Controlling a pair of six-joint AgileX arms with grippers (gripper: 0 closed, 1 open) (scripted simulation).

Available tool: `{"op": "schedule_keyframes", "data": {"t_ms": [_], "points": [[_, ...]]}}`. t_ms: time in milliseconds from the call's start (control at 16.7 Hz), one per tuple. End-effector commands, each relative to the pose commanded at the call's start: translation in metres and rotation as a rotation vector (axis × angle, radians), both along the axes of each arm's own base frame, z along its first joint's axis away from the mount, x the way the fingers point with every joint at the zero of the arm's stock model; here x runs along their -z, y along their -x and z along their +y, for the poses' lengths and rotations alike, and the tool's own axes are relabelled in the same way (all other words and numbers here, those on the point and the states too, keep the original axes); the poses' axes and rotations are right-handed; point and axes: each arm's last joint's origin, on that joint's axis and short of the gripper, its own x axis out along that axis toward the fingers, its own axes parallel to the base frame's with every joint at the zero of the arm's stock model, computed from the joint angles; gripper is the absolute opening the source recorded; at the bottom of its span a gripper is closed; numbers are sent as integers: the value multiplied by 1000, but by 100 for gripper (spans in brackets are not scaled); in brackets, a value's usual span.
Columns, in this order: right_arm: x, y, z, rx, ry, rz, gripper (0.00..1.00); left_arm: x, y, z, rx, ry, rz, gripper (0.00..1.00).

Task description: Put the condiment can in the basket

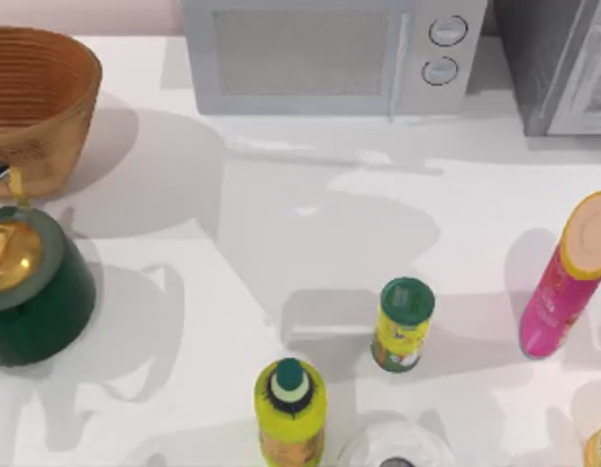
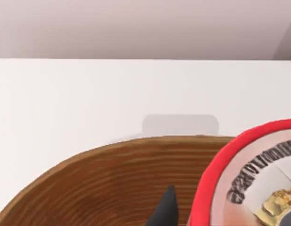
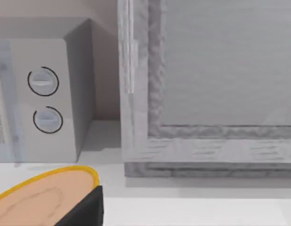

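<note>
Red-rimmed and close to the left wrist camera, the condiment can (image 2: 258, 179) hangs over the woven inner wall of the basket (image 2: 103, 183), a dark fingertip (image 2: 165, 212) of the left end effector just beside it; whether that end effector pinches the can, I cannot tell. From above, the wicker basket (image 1: 38, 97) stands at the counter's (image 1: 310, 243) far left corner. A dark green pot (image 1: 33, 292) with a gold lid sits just in front of it. Along the near edge stand a yellow-green bottle (image 1: 291, 409) and a green-lidded yellow canister (image 1: 404, 326). A pink tube (image 1: 565, 277) leans near the right edge. A microwave (image 1: 325, 53) lines the far edge.
</note>
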Motion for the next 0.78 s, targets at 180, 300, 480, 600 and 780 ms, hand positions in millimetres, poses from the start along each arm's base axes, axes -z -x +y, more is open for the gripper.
{"op": "schedule_keyframes", "data": {"t_ms": [180,300,480,600,780], "points": [[0,0,0,0,0,0,100,9,-4,0,-4,1,9,0],[0,0,0,0,0,0,100,9,-4,0,-4,1,9,0],[0,0,0,0,0,0,100,9,-4,0,-4,1,9,23],[0,0,0,0,0,0,100,9,-4,0,-4,1,9,38],[0,0,0,0,0,0,100,9,-4,0,-4,1,9,60]]}}
